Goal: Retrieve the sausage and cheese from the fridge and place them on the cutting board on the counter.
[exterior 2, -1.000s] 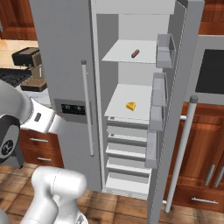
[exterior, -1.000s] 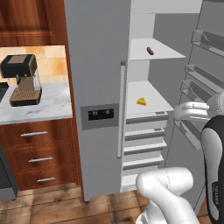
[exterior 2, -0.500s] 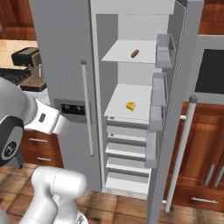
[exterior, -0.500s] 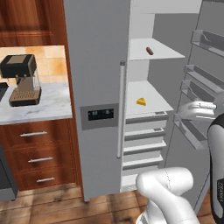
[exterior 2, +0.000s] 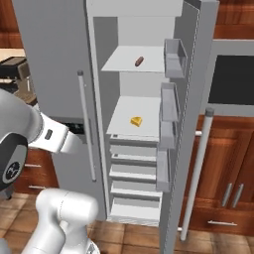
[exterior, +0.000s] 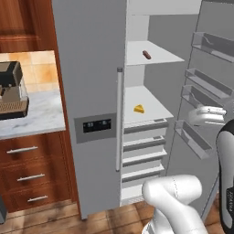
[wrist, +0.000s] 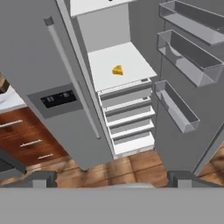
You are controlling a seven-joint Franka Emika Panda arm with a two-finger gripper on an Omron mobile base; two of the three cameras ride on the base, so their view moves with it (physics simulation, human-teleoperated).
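Note:
The fridge (exterior: 91,68) stands with its right door swung open and its white shelves showing. On the upper shelf lies the sausage (exterior: 146,55), a small reddish-brown link, also seen from the other side (exterior 2: 139,61). One shelf lower sits the cheese (exterior: 139,109), a yellow wedge (exterior 2: 136,121) (wrist: 117,70). My gripper (wrist: 111,178) hangs well back from the fridge, open and holding nothing, looking down at the cheese shelf and the drawers below it. The counter (exterior: 36,121) lies left of the fridge. The cutting board is out of view.
The open fridge door (exterior: 205,91) with its clear bins juts out on the right, close to my arm. A coffee machine (exterior: 11,91) stands on the counter. Wooden drawers (exterior: 27,173) sit beneath it. A dark oven panel (exterior 2: 230,79) and cabinets lie right of the fridge.
My wrist has drifted slightly to the right in the left base view. The jaws have stayed open, and the sausage and cheese have not moved.

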